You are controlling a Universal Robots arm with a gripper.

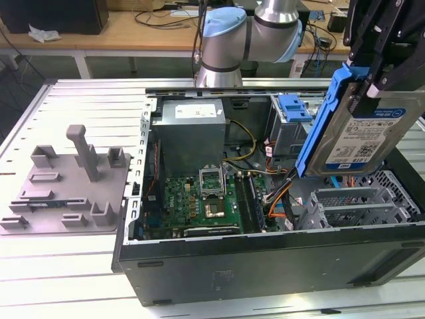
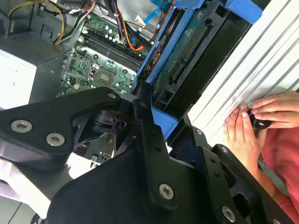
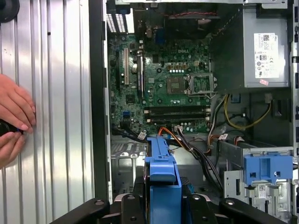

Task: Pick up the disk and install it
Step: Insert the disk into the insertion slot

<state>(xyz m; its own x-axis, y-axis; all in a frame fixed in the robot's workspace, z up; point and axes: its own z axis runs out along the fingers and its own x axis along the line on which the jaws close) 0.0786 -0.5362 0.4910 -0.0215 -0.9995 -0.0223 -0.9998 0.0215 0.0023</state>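
the hand [image 3: 162,202] grips the disk [image 3: 161,173] edge-on above the open case [image 3: 97,116]

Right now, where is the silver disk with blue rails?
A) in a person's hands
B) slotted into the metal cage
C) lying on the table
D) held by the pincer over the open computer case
D: the pincer clamps the disk in the air over the computer case.

disk [image 1: 362,136] clear abv drive cage [image 1: 352,207], cables [image 1: 279,196] alongside, mobo [image 1: 199,199] area open
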